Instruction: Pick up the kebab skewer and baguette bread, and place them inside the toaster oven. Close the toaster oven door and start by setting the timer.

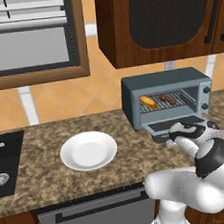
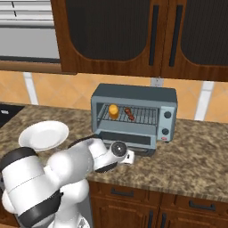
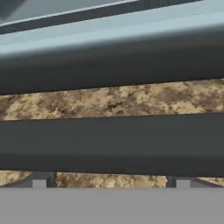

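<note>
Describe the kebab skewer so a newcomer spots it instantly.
Find the blue-grey toaster oven on the granite counter under the dark wood cabinets, its door dropped open. The kebab skewer lies on the wire rack inside: thin, dark red, beside the fatter golden-orange baguette bread.

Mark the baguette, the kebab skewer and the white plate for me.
baguette bread (image 1: 148, 101), left base view, middle of the loaf on the rack.
kebab skewer (image 1: 168, 99), left base view, its red chunks on the rack.
white plate (image 1: 72, 161), left base view, front rim.
</note>
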Robot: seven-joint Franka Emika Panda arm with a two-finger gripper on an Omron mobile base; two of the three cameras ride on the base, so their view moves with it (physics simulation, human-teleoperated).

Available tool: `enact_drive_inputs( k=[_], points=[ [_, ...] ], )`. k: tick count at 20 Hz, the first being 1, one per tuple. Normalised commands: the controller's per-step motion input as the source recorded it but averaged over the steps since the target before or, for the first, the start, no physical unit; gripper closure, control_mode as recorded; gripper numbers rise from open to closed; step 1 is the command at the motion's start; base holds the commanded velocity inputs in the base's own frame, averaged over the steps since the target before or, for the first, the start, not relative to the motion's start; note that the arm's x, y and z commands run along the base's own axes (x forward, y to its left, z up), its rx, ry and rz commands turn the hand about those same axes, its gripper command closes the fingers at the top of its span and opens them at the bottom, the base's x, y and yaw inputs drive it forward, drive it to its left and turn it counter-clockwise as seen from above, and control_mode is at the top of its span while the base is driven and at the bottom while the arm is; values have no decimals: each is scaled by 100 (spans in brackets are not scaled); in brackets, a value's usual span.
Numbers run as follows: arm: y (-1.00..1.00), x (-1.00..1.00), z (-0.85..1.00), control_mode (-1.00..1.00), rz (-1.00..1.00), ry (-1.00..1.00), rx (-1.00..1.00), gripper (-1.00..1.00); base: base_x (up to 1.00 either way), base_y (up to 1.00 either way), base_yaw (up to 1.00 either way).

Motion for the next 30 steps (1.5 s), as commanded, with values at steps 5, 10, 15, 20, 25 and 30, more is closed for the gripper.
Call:
enact_drive_inputs(
  k=[5,10,15,20,25,30],
  points=[
    [0,34,92,-100,0,-2,0,-100,0,0,0],
    [0,38,91,-100,0,0,0,-100,0,0,0],
    [0,46,53,-100,0,1,0,-100,0,0,0],
    [0,46,18,-100,0,5,-1,-100,0,0,0],
    [0,42,1,-100,0,8,-4,-100,0,0,0],
    [0,38,0,-100,0,9,-8,-100,0,0,0]
  ],
)
